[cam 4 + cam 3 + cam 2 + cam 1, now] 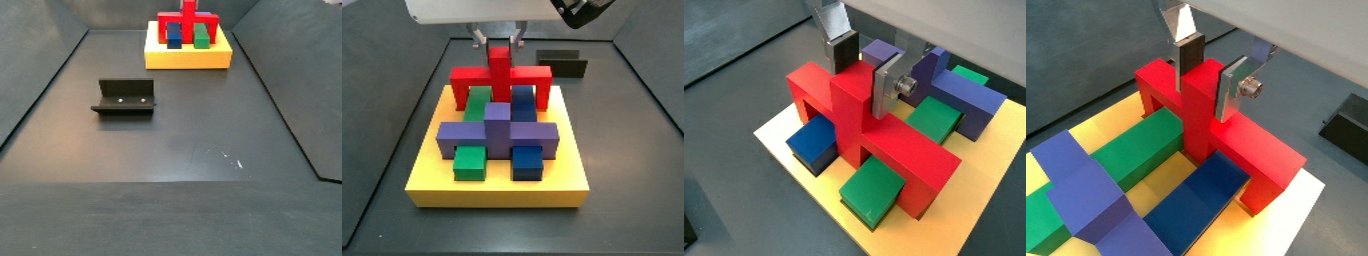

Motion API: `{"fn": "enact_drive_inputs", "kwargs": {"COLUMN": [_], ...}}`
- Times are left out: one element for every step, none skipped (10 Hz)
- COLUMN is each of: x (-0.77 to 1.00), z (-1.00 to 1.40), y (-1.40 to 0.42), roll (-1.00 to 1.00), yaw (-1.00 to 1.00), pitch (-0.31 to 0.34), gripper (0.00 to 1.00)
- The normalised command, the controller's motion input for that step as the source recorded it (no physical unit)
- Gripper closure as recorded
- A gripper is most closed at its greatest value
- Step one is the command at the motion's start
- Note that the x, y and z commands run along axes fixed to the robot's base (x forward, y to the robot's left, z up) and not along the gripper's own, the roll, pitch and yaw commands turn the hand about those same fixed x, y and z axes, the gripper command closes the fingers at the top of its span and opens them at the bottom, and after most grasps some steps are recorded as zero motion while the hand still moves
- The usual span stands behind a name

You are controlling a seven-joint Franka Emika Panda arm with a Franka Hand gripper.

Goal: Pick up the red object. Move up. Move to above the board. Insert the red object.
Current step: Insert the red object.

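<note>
On board (pixel 496 180), gripper (pixel 1211 62) gripping red object (pixel 1227 135) post

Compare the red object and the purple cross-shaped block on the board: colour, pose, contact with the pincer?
The red object is bright red; the purple block is violet. The red object stands as an arch, its legs straddling a green block and a blue block, and the purple block stands the same way. The pincer flanks the red object's upright post; nothing touches the purple block. Both sit on the yellow board.
</note>
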Motion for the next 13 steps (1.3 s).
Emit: {"fn": "enact_drive_inputs", "kwargs": {"x": [0.00, 0.00, 0.00, 0.00, 0.00, 0.00, 0.00, 0.03, 0.01, 0.00, 0.00, -0.01, -0.03], "z": [0.00, 0.00, 0.00, -0.05, -0.06, 0.00, 0.06, 0.06, 0.00, -0.13, -0.22, -0.10, -0.08], "y": [0.00, 0.00, 0.00, 0.00, 0.01, 0.08, 0.10, 0.10, 0.06, 0.05, 0.00, 0.00, 0.00], "roll": [-0.23, -0.27, -0.25, -0.26, -0.20, -0.14, -0.08, -0.03, -0.02, -0.03, -0.10, -0.14, -0.12], "yaw": [-0.03, -0.01, 0.00, 0.00, 0.00, 0.00, 0.00, 0.00, 0.00, -0.07, -0.11, -0.12, -0.11], "pitch": [0.000, 0.000, 0.000, 0.000, 0.000, 0.003, 0.060, 0.081, 0.051, 0.021, 0.000, 0.000, 0.000], "gripper": [1.00, 1.00, 1.00, 1.00, 1.00, 1.00, 1.00, 1.00, 1.00, 1.00, 1.00, 1.00, 1.00]}}
